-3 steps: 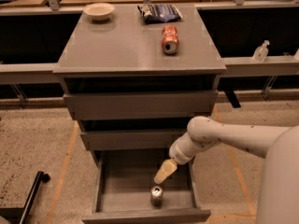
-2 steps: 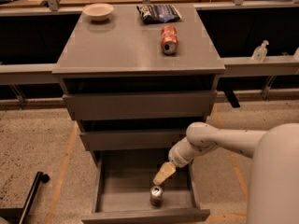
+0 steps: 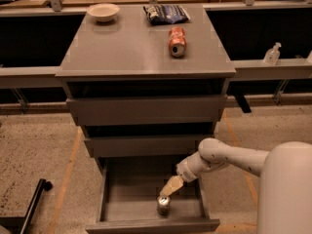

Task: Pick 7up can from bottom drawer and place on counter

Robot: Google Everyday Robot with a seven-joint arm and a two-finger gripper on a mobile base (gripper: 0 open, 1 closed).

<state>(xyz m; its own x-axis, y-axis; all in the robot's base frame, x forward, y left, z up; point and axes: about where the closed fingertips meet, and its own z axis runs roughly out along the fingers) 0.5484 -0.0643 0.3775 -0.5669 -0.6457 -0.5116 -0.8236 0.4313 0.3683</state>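
Speckled floor surrounds a grey cabinet with three drawers. On its desk [image 3: 126,52] stand a pale bowl [image 3: 103,12] and a dark snack bag [image 3: 165,13] at the back, and a red-orange can [image 3: 177,41] lies on its side. Only the bottom drawer [image 3: 152,225] is pulled far out. Inside it the 7up can [image 3: 164,204] stands upright near the front wall. From the right the white arm reaches in, and the hand [image 3: 170,185] points down just above the can. Whether the hand is apart or together, I cannot tell.
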